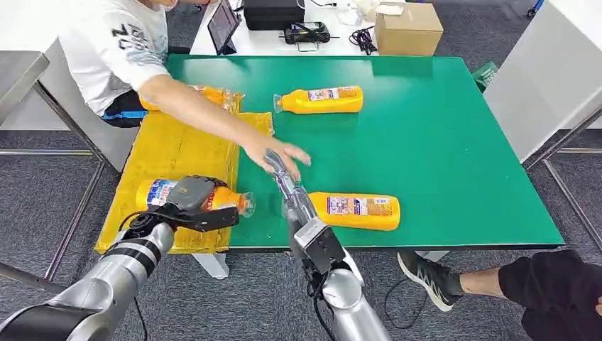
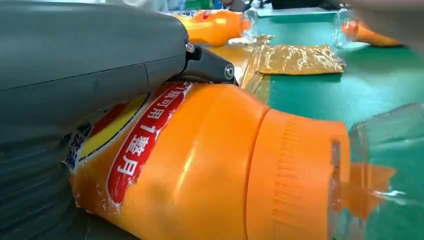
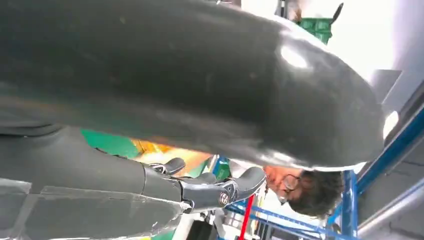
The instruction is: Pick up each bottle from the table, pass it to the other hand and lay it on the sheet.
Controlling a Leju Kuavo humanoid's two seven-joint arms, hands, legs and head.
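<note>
At sheet (image 1: 170, 153) edge: held bottle (image 1: 188, 195)

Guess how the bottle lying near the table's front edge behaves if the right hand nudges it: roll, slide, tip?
The bottle lies on its side on the smooth green mat, so it probably rolls rather than tips. It looks full of orange liquid, so likely heavy for its size. The glossy label may be slippery. The right hand is beside it, near the person's hand.

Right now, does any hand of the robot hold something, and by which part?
The left hand grips a bottle around its body, over the sheet. The right hand holds nothing.
</note>
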